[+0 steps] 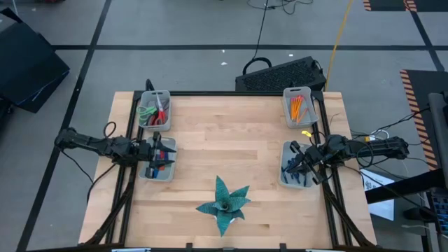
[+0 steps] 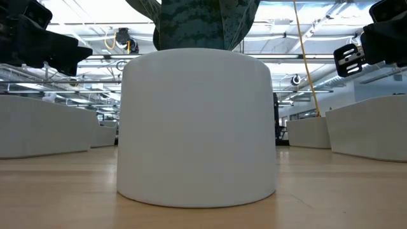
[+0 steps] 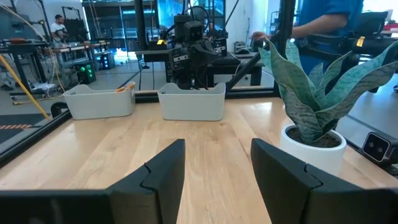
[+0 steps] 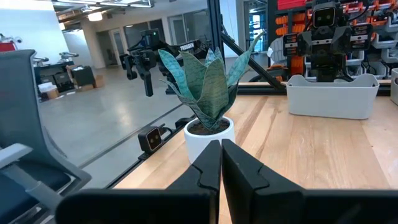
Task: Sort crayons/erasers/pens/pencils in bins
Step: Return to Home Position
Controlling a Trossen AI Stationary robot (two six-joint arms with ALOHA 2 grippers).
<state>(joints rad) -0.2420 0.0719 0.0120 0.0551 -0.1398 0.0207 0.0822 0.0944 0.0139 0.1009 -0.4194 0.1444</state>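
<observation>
Filling far-right bin [image 1: 297,106], thin orange pencils [image 1: 297,107]

My left arm reaches in level from the table's left edge, and its gripper [image 1: 159,150] is raised well above the table with the fingers [image 3: 163,171] parted, a clear gap between them. My right arm comes in the same way from the right edge, pointing across at the left one. Its gripper [image 1: 301,159] has the fingers [image 4: 207,167] pressed together, holding nothing.
</observation>
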